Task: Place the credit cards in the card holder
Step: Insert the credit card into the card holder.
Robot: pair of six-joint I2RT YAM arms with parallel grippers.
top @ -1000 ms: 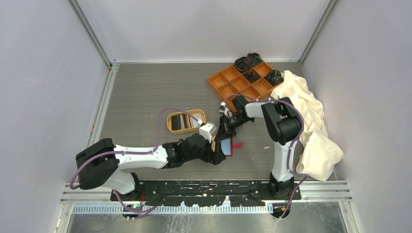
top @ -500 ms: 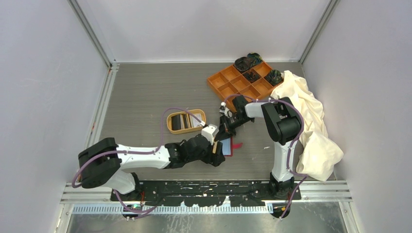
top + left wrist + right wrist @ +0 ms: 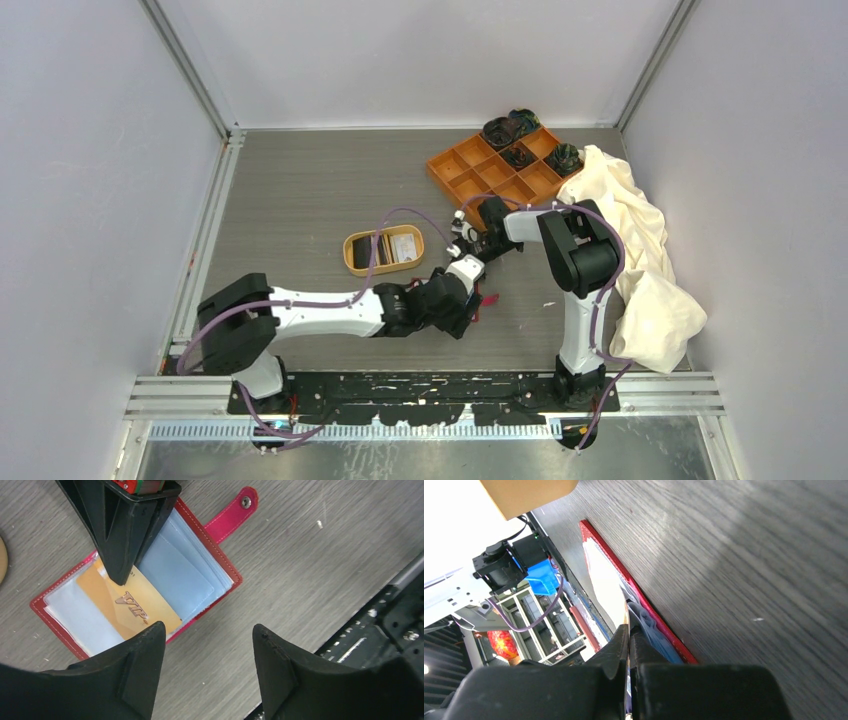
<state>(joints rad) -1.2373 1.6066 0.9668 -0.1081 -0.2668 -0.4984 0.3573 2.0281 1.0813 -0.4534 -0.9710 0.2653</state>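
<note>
The wallet (image 3: 192, 575) lies open on the table (image 3: 310, 570). From above, the left claw (image 3: 468, 303) hides all but a red sliver of it. The right wrist view shows it only edge-on, cut off by that claw's own fingers. A gold card (image 3: 137, 607) lies on the blue lining; I cannot tell whether it sits in a pocket. The right claw (image 3: 121, 577), pinched together, grips the card's far end between its tips. The left claw hangs wide and empty, just past the wallet's near edge.
</note>
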